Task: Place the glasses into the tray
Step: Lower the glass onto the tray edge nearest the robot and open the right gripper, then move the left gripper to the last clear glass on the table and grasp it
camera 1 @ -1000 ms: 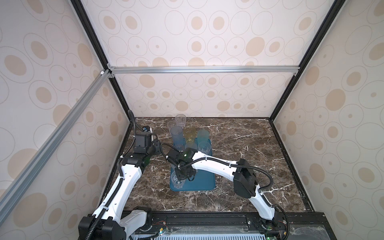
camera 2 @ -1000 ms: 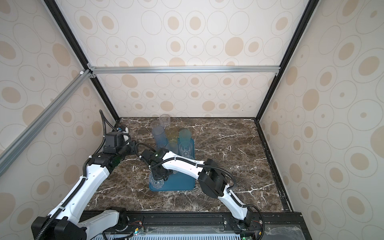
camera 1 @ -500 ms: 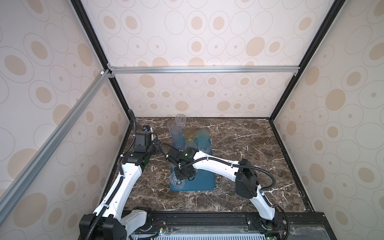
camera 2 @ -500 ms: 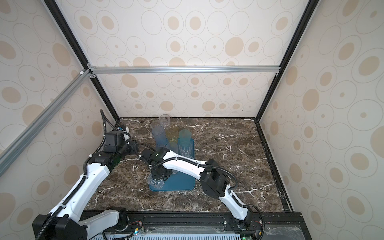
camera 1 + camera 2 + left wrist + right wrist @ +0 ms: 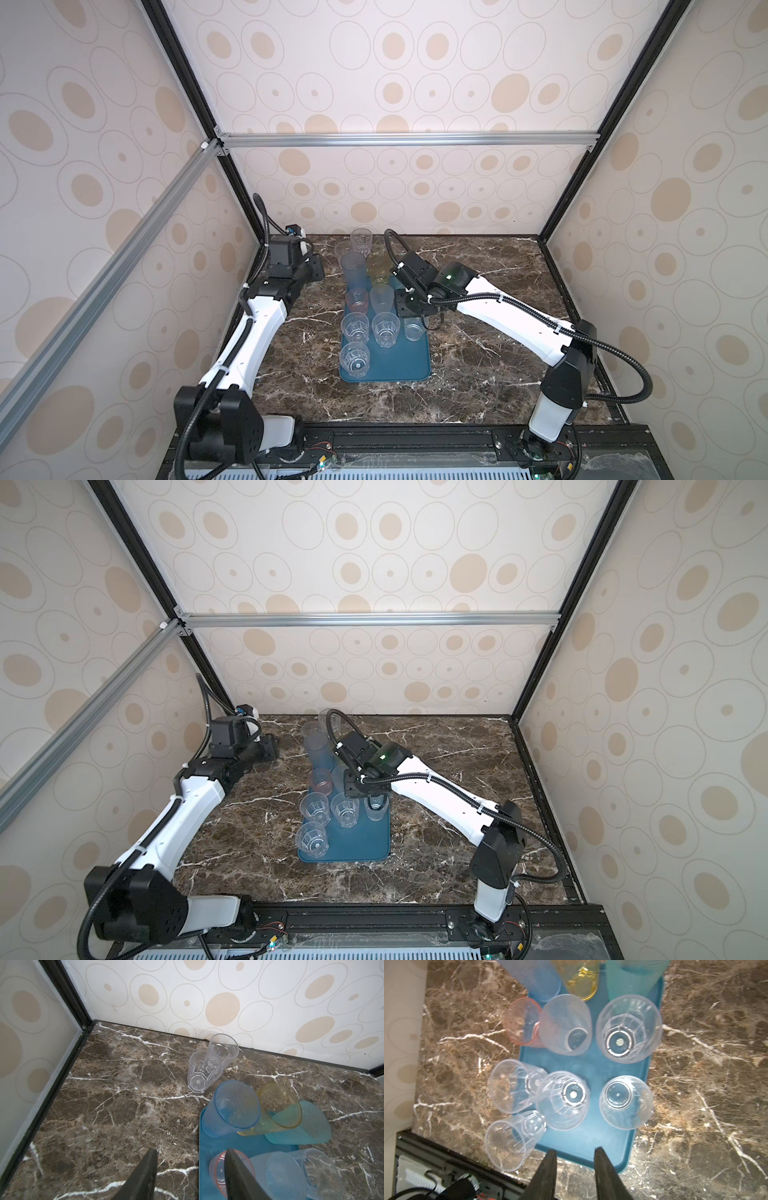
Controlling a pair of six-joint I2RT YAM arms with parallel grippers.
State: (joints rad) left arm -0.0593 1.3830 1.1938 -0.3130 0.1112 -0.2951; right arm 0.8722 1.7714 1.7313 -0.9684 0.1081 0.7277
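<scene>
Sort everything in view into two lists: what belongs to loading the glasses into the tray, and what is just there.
Job: teal tray; blue glass, yellow glass, pink glass and the other glasses in it; two clear glasses on the marble tabletop behind it; left gripper; right gripper.
Not the job: marble tabletop; spotted walls; aluminium bar.

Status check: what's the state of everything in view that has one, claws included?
tray: flat on the table, partly filled, near right corner bare.
clear glasses on tray: upright, mouths up.
coloured glasses: standing in the tray's far half.
two clear glasses: upright on the table by the back wall, off the tray.
left claw: open, empty.
right claw: open, empty, above the tray.
</scene>
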